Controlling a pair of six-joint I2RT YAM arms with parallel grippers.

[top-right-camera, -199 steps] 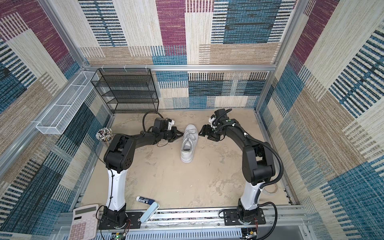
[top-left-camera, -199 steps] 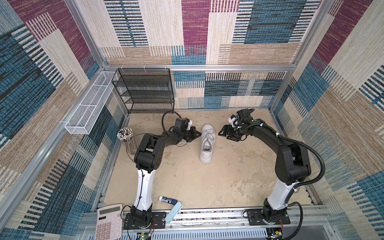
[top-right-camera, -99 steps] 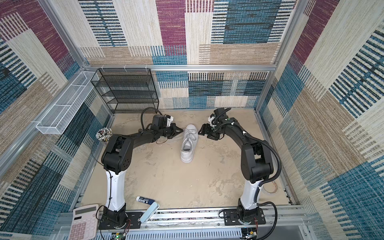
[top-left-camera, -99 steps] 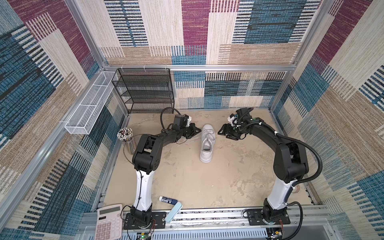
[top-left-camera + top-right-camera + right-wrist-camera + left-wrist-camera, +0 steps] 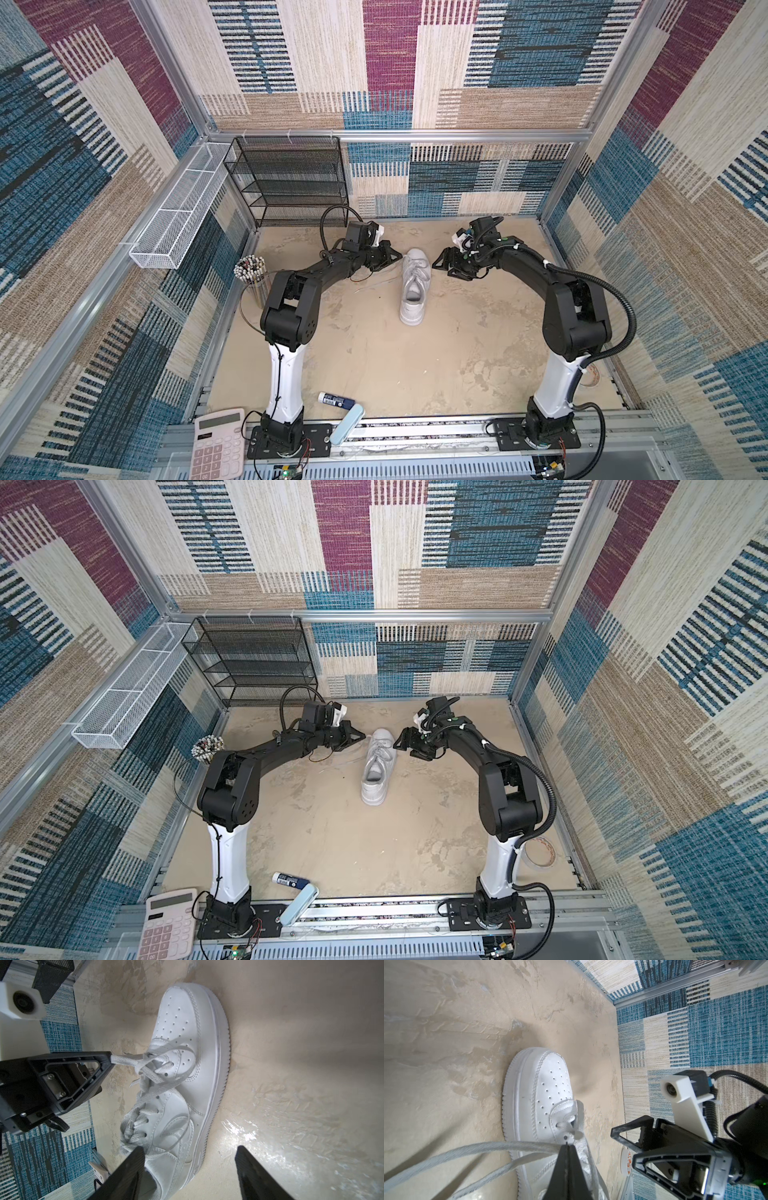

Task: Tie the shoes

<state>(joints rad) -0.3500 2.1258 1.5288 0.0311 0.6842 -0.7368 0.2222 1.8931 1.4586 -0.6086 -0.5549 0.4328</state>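
A white sneaker (image 5: 412,291) (image 5: 377,771) stands mid-table with its toe toward the back wall. Its laces (image 5: 145,1076) are loose across the tongue. My left gripper (image 5: 398,257) (image 5: 363,738) sits at the shoe's left by the toe, shut on one lace (image 5: 488,1147). That strand hangs slack from the eyelets to its tip (image 5: 111,1059). My right gripper (image 5: 437,264) (image 5: 397,744) is open just to the right of the shoe. In the right wrist view its fingers (image 5: 133,1167) straddle the shoe's outer side near the collar, holding nothing.
A black mesh rack (image 5: 291,183) stands at the back left, with a white wire basket (image 5: 174,220) on the left wall. A pen cup (image 5: 249,270) is beside the left arm. A calculator (image 5: 218,442), blue tube (image 5: 336,401) and pale case (image 5: 347,424) lie in front. A tape roll (image 5: 538,852) lies right.
My left gripper has risen a little with the lace in it. The right gripper has edged slightly closer to the shoe.
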